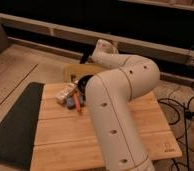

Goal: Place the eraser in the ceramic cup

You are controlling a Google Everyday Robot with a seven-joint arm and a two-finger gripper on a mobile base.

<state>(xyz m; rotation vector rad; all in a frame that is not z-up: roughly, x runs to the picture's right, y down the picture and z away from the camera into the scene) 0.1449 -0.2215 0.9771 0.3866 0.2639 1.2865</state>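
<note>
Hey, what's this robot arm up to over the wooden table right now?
The big white arm bends over the wooden table, reaching toward its far edge. Its gripper is past the elbow, shut, above a dark cup. A red-orange pen, a small blue piece and a pale object lie beside the cup. Whether it holds the eraser is hidden.

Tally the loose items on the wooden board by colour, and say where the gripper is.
Red-orange: 1, the pen
Blue: 1, a small piece
Pale: 1, a small block
Dark: 1, a round thing half behind the arm
Total: 4
The gripper, shut, sits beyond the board's far edge.
</note>
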